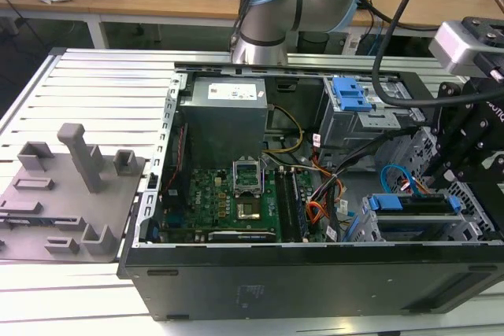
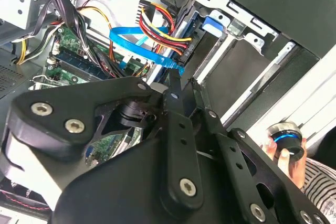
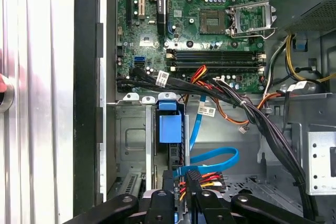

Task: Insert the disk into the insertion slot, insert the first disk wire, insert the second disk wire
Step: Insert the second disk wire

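Black gripper (image 3: 181, 195) fingers, low centre of the first wrist view, are part open near a multicoloured power connector (image 3: 202, 178) by the disk (image 3: 169, 127), seated in its insertion slot (image 3: 131, 140). Judged best: press squarely, keeping the blue data cable (image 3: 215, 158), right, clear.

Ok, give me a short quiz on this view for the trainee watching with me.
1. True or false: the disk sits inside the insertion slot.
2. The flat cable looping nearest the gripper is: A red, B blue, C green.
3. Fill in: the motherboard is ____ in colour.
Key: 1 true; 2 B; 3 green.
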Action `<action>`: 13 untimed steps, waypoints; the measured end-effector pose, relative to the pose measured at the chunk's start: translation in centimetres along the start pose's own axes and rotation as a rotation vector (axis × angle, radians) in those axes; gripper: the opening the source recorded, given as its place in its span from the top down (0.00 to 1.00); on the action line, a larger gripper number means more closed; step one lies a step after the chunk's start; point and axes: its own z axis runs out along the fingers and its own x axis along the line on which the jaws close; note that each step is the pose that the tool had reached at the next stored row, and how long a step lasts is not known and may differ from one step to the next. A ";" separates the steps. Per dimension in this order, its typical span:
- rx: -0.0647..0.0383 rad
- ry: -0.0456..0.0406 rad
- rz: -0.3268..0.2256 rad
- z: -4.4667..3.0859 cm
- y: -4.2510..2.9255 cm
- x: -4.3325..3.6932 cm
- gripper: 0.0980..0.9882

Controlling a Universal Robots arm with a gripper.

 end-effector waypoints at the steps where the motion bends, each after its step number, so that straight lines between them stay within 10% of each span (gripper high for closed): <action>1: 0.000 0.0000 0.000 0.00 0.00 0.00 0.86; 9: 0.000 -0.0006 0.000 0.01 0.20 0.01 0.99; 13: 0.000 -0.0008 0.000 0.30 2.72 0.11 0.99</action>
